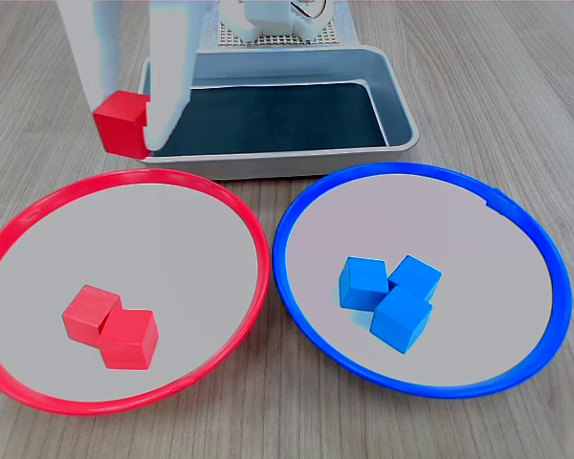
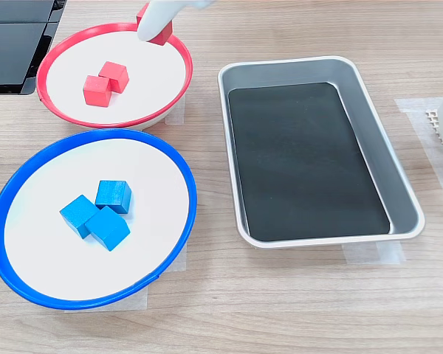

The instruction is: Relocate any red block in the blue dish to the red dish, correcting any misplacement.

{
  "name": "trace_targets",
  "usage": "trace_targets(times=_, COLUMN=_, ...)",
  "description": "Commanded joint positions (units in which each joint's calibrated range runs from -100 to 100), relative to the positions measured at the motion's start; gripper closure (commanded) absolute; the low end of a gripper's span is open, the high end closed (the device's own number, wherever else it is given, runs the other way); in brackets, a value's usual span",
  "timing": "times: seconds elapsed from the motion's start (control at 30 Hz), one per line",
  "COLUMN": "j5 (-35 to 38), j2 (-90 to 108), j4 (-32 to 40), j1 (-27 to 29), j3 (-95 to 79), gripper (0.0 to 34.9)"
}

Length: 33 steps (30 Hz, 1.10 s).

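In the first exterior view, the tool (image 1: pixel 134 124) is clamped on the red block (image 1: pixel 122 122), held above the far rim of the red dish (image 1: pixel 124 182). In the second exterior view, the block hangs over the dish's rim at its right; the blue dish (image 2: pixel 29 295) holds only blue cubes (image 2: pixel 100 210).

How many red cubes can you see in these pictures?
3. Two red cubes touch each other inside the red dish: one and another. The third red block is held in the robot's tool above the dish's far rim. None seems hidden.
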<state>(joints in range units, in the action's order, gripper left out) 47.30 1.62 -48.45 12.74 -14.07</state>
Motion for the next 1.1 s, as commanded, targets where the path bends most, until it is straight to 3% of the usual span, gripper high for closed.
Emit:
trace_targets(times=0.0, j5=0.44, j2=-1.83, j4=2.27, j1=2.17, j3=0.55, gripper=34.6)
trace_targets(times=0.83, j5=-0.29, j2=-27.50, j4=5.07, j1=-0.93, j3=20.21, gripper=34.6)
trace_targets(times=0.93, j5=-0.29, j2=-28.02, j4=4.99, j1=-1.12, j3=20.57, gripper=33.7)
trace_targets(times=1.07, j5=-0.29, j2=-28.53, j4=4.74, j1=-0.84, j3=21.12, gripper=30.1)
